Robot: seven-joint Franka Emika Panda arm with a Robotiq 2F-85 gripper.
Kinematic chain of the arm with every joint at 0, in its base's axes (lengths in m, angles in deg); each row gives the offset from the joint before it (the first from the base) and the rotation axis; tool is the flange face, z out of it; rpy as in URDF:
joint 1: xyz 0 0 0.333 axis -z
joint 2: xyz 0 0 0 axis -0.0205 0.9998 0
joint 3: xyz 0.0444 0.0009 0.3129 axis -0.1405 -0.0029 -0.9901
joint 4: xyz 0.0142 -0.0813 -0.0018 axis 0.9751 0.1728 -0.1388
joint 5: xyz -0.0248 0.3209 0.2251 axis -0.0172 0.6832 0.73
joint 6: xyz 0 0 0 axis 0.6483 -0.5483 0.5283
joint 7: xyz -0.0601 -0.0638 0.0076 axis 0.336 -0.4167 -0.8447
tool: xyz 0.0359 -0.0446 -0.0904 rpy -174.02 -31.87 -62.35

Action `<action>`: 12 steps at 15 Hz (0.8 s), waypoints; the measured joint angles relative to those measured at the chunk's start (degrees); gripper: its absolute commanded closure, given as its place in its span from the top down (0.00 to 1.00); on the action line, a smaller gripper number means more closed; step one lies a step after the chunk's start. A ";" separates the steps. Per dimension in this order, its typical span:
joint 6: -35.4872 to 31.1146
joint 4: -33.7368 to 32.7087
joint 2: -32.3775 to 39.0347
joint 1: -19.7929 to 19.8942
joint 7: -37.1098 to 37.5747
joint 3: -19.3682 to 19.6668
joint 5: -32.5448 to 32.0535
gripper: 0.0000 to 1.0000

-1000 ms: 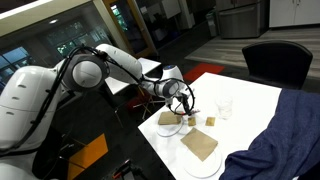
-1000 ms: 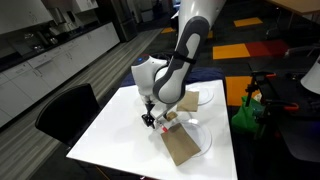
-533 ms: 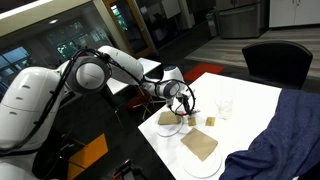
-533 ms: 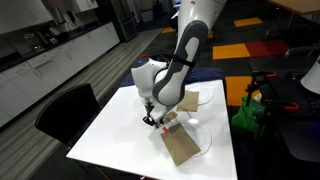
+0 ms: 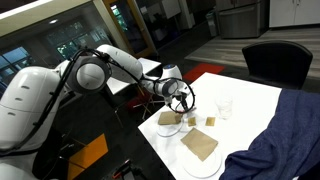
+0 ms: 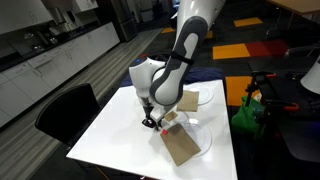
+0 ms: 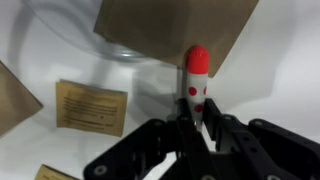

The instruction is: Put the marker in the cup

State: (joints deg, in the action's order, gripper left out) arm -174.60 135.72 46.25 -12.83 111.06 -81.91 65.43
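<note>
In the wrist view the marker stands between my fingers, its red end pointing away and its pale barrel carrying red dots. My gripper is shut on it, both fingers pressed against the barrel. In both exterior views the gripper hangs low over the white table beside a plate. The cup, a small clear tumbler, stands farther along the table, apart from the gripper. The arm hides the cup in the exterior view taken from the table's front.
Two white plates carry tan napkins. Small tan packets lie near the gripper. A dark blue cloth drapes over one table edge. Black chairs stand at the table's sides.
The jaws have closed onto the marker over the last second. The arm has barely shifted.
</note>
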 measured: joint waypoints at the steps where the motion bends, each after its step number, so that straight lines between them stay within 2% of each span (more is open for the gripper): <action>1: 0.68 0.00 -0.52 -0.15 -0.04 -0.01 0.01 0.05; 12: 11.86 -0.05 -10.27 -3.20 0.02 3.51 -1.45 0.05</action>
State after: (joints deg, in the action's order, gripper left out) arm -162.73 135.67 35.98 -16.03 111.08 -78.41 63.98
